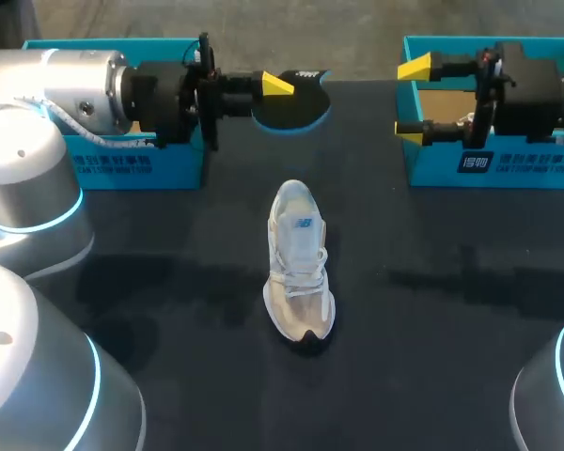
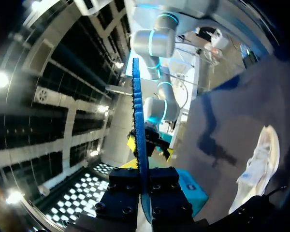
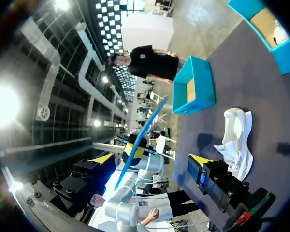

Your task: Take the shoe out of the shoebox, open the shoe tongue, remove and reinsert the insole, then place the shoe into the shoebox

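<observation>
Our left end effector (image 2: 144, 184) is clamped on one end of the insole (image 1: 296, 103), which hangs in the air beyond the shoe (image 1: 299, 254). Our right end effector (image 1: 412, 99) gapes wide and holds nothing, beyond the shoe and to its right. We judge the main risk is that the thin insole buckles at the shoe's opening. Nothing holds the shoe, which lies loose on the desk (image 1: 169, 282), so it may skid when pushed. Both arms lie level, with their fingers pointing inward at each other, well behind the shoe. The right one sits above the shoebox (image 1: 489, 164).
</observation>
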You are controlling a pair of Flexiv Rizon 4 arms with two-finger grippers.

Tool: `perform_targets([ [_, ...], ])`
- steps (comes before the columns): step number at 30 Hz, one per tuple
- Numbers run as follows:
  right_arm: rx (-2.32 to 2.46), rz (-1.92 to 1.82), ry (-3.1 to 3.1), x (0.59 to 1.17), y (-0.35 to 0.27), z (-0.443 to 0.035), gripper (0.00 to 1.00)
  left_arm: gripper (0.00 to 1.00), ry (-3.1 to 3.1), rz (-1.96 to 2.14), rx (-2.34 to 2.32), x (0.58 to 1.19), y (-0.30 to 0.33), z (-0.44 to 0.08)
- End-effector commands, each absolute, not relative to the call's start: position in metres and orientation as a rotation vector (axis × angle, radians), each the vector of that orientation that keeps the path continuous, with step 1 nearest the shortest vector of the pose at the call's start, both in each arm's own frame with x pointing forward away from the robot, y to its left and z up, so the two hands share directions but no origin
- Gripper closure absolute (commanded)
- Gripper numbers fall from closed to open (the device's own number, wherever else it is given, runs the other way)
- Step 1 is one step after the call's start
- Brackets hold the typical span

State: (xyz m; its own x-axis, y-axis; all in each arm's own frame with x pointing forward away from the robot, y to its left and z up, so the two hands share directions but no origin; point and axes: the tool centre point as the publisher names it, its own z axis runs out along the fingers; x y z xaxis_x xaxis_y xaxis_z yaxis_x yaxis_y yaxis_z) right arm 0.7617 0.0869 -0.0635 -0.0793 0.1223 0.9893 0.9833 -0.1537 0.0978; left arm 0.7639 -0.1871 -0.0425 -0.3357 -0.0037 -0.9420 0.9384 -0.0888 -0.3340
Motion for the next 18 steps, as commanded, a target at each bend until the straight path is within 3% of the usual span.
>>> perform_targets([
  [1, -1.373, -1.339, -1.282, 0.7622, 0.0886, -0.0637, 0.0, 1.0, 1.65, -1.879, 0.894, 0.7625, -0.1794, -0.0397],
  [7, -1.373, -1.339, -1.282, 0.7622, 0.0886, -0.0637, 0.0, 1.0, 1.925, -2.065, 0.567, 0.7573, -0.1756, -0.0492],
  [18, -1.373, -1.339, -1.282, 0.7622, 0.0886, -0.0637, 0.0, 1.0, 1.925, -2.065, 0.567, 0.7573, -0.1756, -0.0492],
])
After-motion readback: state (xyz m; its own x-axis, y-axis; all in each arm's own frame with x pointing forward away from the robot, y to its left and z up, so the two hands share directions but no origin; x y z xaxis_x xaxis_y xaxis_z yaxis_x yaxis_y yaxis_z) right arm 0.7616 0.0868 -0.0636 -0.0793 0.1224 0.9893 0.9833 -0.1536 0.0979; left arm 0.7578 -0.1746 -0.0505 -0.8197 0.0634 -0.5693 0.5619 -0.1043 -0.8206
